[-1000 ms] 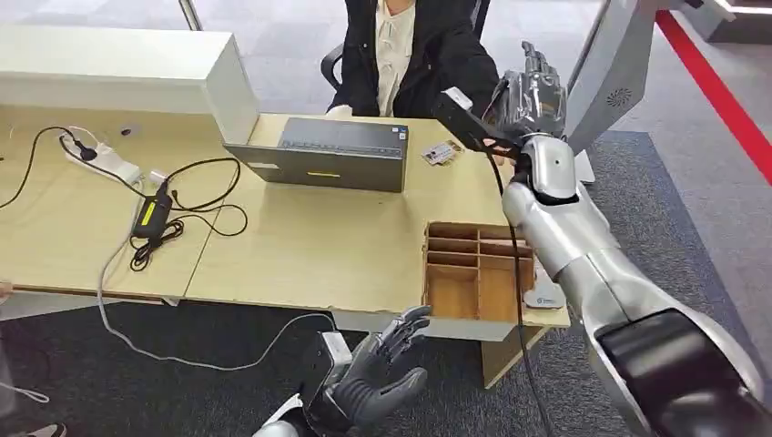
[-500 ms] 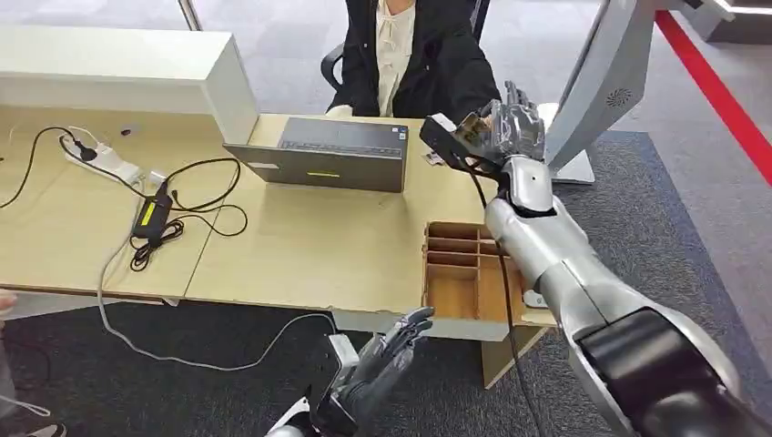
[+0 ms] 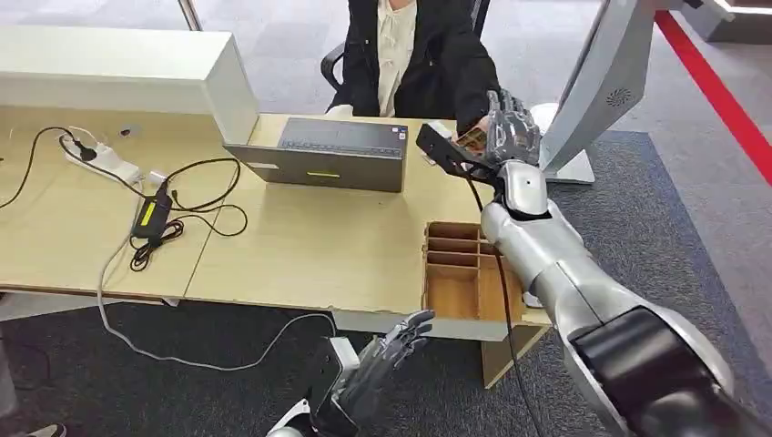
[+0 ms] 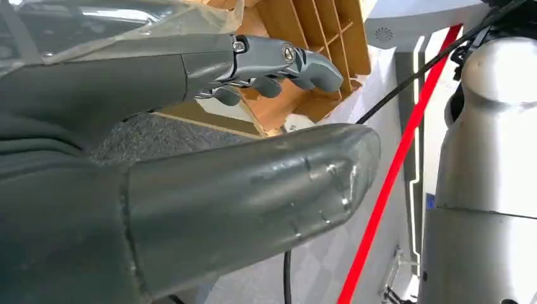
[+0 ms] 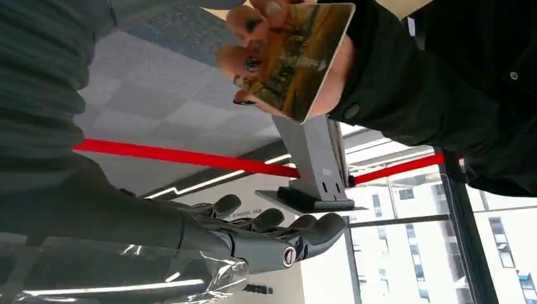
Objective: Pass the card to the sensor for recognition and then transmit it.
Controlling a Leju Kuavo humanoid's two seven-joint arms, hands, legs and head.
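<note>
Our right hand, fingers spread and empty, reaches the desk's far edge; a person's hand holds the card. Our left hand hangs open.

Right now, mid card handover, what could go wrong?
1. The card is pinched in the person's hand, and the right hand has its fingers spread and off the card. Closing now could miss the card or catch the person's fingers.
2. The black cable drapes across the wooden tray. Moving the arm could snag it.
</note>
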